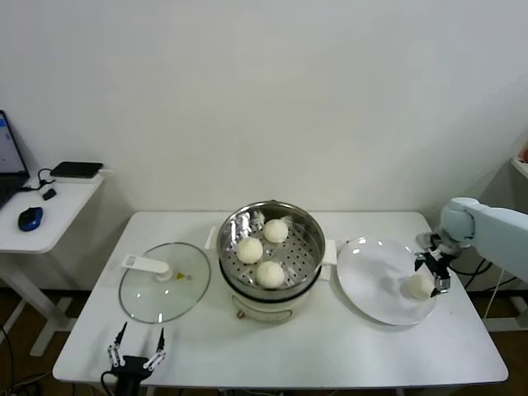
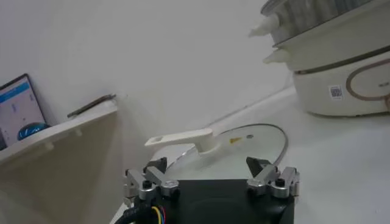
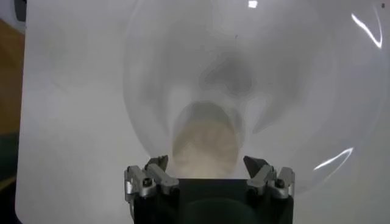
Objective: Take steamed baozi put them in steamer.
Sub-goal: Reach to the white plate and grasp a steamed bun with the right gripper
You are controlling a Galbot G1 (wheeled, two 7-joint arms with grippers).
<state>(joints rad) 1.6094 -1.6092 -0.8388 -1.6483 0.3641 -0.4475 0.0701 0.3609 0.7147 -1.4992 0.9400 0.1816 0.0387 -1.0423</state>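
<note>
Right gripper [image 1: 432, 273] is hanging over the plate [image 1: 367, 285], jaws spread wide around the last baozi [image 1: 420, 285] without clamping it. Three baozi [image 1: 250, 250] are sitting in the steamer [image 1: 307, 233]. Left gripper [image 1: 137, 353] is idling, jaws apart, near the lid [image 1: 186, 290]

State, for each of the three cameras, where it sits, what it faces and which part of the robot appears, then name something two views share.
Head view: looks down on the table, steamer and both grippers.
Left wrist view: behind the open left gripper, facing the glass lid.
Right wrist view: above the open right gripper, facing the last baozi on the white plate.
Shared: head and right wrist views show that baozi.
</note>
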